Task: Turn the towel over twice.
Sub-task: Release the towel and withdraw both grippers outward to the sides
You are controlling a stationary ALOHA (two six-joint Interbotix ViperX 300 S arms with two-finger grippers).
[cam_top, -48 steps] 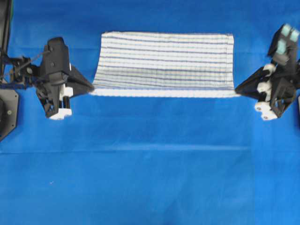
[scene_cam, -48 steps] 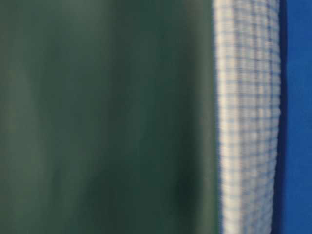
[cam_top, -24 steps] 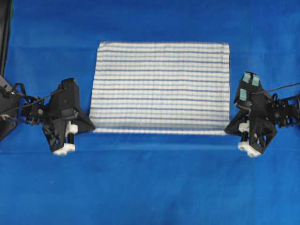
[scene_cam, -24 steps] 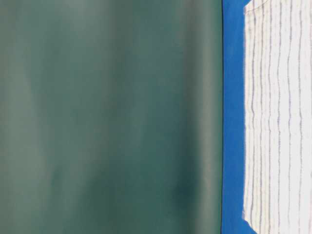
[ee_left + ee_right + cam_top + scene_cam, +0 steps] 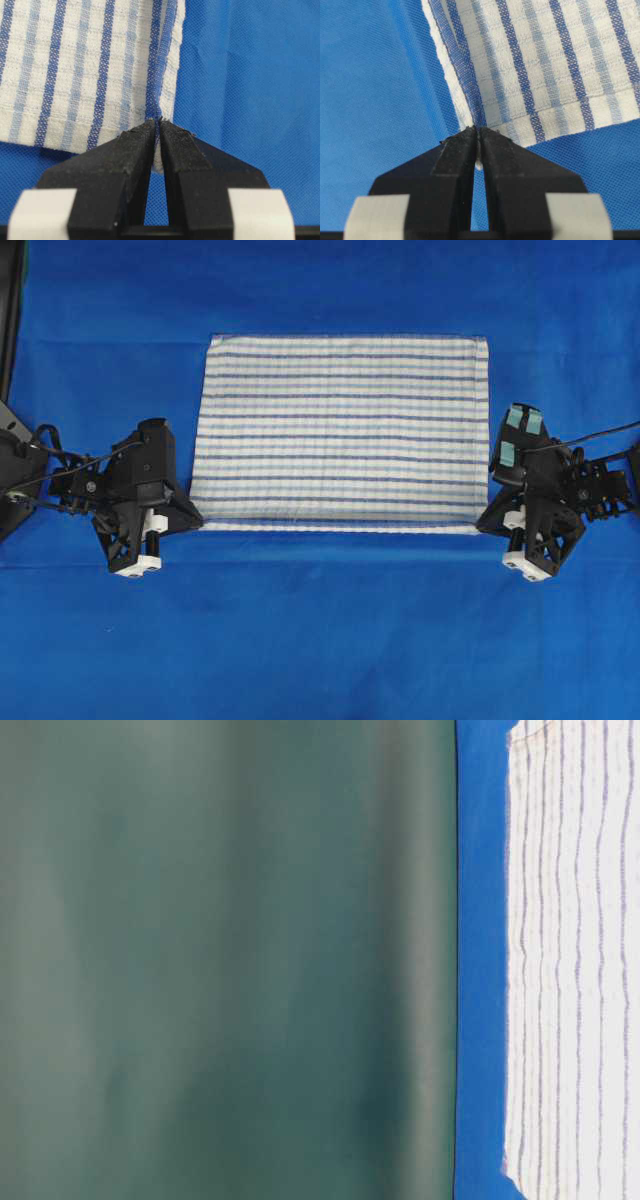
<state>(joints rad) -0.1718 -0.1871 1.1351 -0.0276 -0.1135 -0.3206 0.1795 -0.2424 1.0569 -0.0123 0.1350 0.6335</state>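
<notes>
Right now the towel (image 5: 340,430) lies spread flat in the middle of the blue desk (image 5: 320,640), its near hem running between the two arms. The left gripper (image 5: 158,122) has its jaws pinched nearly together on the near left corner, and the right gripper (image 5: 478,131) likewise nips the near right corner, a sliver of cloth showing between the tips. To my eye a turn is either ending or starting; the next flip calls for both corners to rise together and carry over the far edge.
</notes>
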